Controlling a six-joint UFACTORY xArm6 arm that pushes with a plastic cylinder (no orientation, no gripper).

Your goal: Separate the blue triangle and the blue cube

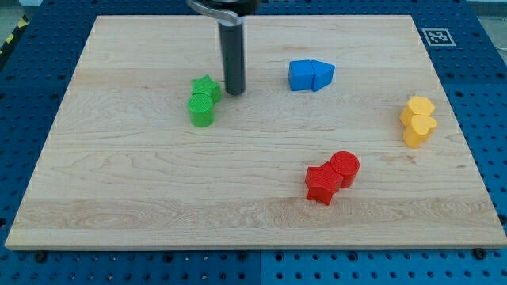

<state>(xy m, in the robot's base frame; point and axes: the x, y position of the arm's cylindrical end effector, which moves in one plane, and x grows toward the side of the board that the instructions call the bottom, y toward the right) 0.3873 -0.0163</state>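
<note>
Near edge of the wooden board [158,222] at the view's bottom: bare wood, its bottom corners just inside the frame. Blue pegboard [24,95] surrounds it on all sides.

Next up, 2 red blocks touching: a red star-like block [321,184], shape hard to confirm, and a red cylinder [344,166] on its upper right.

View's right, mid-depth: 2 yellow blocks pressed together, a yellow heart [419,129] lower and a yellow hexagon-ish block [418,108] above; the seam between them is hard to make out.

View's left of centre: green cylinder [201,109] with a green star [207,86] touching it just above.

My tip [234,93] sits just right of the green star, very near or touching, can't tell which. No jaws on this rig, only a straight dark rod; its upper part and mount are cut off at the view's top.

Farther back, right of centre: blue cube [300,75] and blue triangle [322,74], side by side and touching, cube on the left. Not separated. They are well apart from my tip, off to its right.

Far right corner of the board: a black-and-white marker tag [436,36].
</note>
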